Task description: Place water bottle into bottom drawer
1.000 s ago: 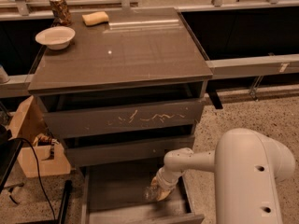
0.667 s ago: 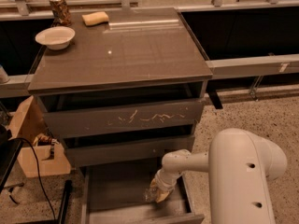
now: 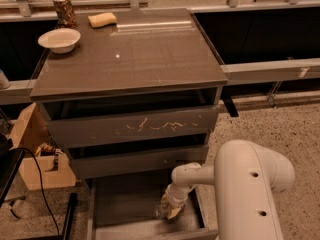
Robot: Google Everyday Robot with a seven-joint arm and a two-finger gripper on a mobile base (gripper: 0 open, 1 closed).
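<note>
1. The water bottle (image 3: 163,211) is showing at the lower centre of the frame, right at the tip of the gripper (image 3: 172,208), inside the pulled-out bottom drawer (image 3: 125,200). We are reading it as low over the grey floor, near the right wall, but we cannot tell whether it is touching.
2. We cannot tell whether the gripper is clamped on the bottle or loose around it.
3. We are judging the step in hand to be the set-down and release, with the task nearly done.
4. To do it well, we are advising that the bottle rest fully on the drawer floor before it is let go. Light, crinkly plastic will likely roll or bounce if dropped.
5. We are also advising a slow, straight lift afterwards, watching the middle drawer (image 3: 140,160) front just above the wrist and the thin wall beside it.
6. The bowl (image 3: 59,39) and the can (image 3: 65,11) at the upper left are standing close together, and we are leaving them alone.
</note>
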